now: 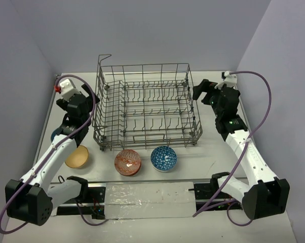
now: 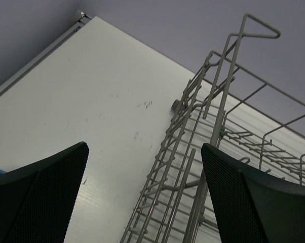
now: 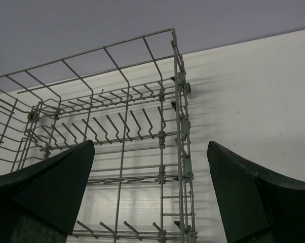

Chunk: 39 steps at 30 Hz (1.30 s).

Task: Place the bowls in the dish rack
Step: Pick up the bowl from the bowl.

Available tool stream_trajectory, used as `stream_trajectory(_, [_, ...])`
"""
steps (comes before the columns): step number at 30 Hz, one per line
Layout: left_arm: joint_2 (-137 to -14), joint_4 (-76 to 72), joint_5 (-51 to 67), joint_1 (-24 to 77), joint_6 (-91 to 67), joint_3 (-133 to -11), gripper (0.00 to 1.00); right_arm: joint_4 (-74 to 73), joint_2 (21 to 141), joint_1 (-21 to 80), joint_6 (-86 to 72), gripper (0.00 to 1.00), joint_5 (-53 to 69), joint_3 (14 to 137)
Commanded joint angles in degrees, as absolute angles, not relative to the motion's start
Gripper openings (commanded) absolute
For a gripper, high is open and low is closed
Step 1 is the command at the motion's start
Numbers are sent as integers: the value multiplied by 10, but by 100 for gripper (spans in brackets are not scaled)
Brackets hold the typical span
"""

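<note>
The grey wire dish rack (image 1: 145,104) stands at the table's middle back, with no bowl in it. Three bowls sit in front of it: a tan one (image 1: 77,156), a red patterned one (image 1: 127,162) and a blue patterned one (image 1: 163,158). A dark blue bowl (image 1: 55,135) lies partly hidden under my left arm. My left gripper (image 1: 88,95) is open and empty beside the rack's left wall (image 2: 213,126), its jaws (image 2: 142,202) spread wide. My right gripper (image 1: 200,90) is open and empty by the rack's right wall (image 3: 180,126), its jaws (image 3: 150,197) also spread wide.
The rack's raised corner handle (image 1: 105,57) stands at its back left. Purple cables loop off both arms (image 1: 261,101). A mounting rail (image 1: 147,195) runs along the table's near edge. Grey walls close in on the left, back and right.
</note>
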<state>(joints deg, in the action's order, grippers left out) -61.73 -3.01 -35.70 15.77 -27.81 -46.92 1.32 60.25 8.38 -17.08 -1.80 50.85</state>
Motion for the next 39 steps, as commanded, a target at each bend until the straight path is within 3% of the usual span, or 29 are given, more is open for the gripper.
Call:
stream_trajectory(1, [-605,7,-379,169,-315,-482,99,53,566,86,-176,100,-10,487])
stream_trajectory(9, [-539,-71,-426,179,-336,-400,99,148,498,86,-185,100,34,398])
stream_trajectory(16, [-584,25,-506,200,-373,-418,99,140,509,89,-216,100,96,400])
stream_trajectory(22, [-576,-15,-568,215,-368,-369,99,170,532,90,-241,100,222,381])
stream_trajectory(28, [-570,-19,-571,221,-375,-372,99,241,505,90,-270,100,218,339])
stream_trajectory(35, [-555,-61,-618,221,-346,-375,99,271,531,91,-298,100,273,372])
stream_trajectory(39, [-577,-11,-623,214,-362,-425,99,199,564,112,-278,100,294,445])
